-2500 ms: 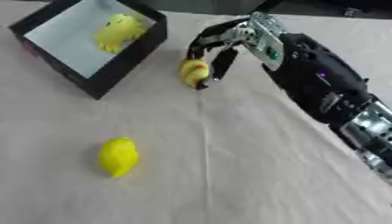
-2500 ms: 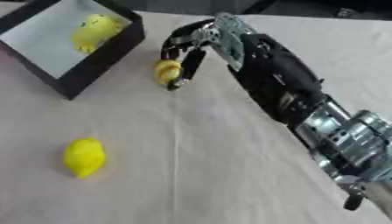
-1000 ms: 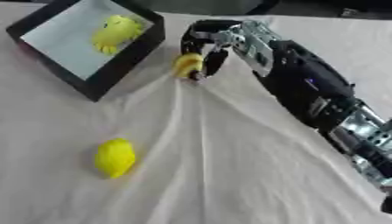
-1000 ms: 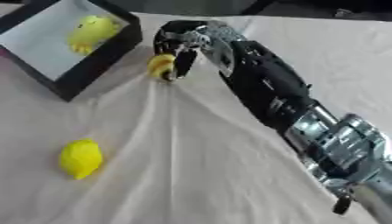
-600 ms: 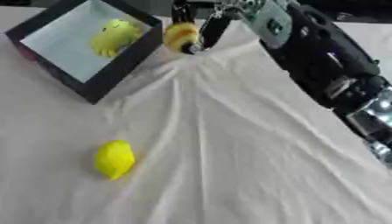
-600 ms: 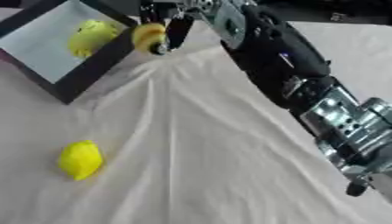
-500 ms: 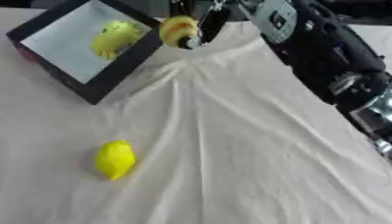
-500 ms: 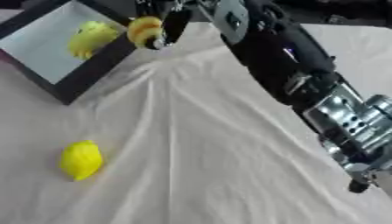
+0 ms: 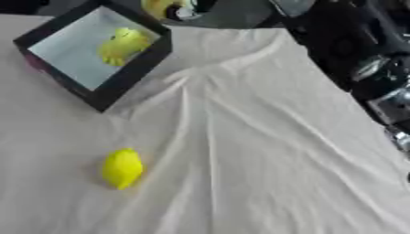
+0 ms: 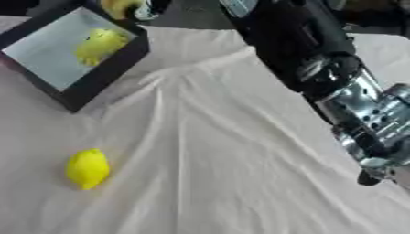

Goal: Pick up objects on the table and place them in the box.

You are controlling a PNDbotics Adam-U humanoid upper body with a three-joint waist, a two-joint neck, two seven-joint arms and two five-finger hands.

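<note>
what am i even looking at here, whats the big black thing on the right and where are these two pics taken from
Both pictures come from the two eyes of one camera in a humanoid robot's head, looking down at a table, so they show nearly the same thing. The big black and silver shape is the robot's right arm, reaching toward the far edge. Its right hand is mostly cut off at the top; it appears to carry a small yellow object, though how the fingers hold it cannot be seen. The left hand is not in view.

A wrinkled white cloth covers the table. On it sits a black box with a pale floor, holding one yellow object. A yellow lemon lies out on the cloth, nearer the camera.
</note>
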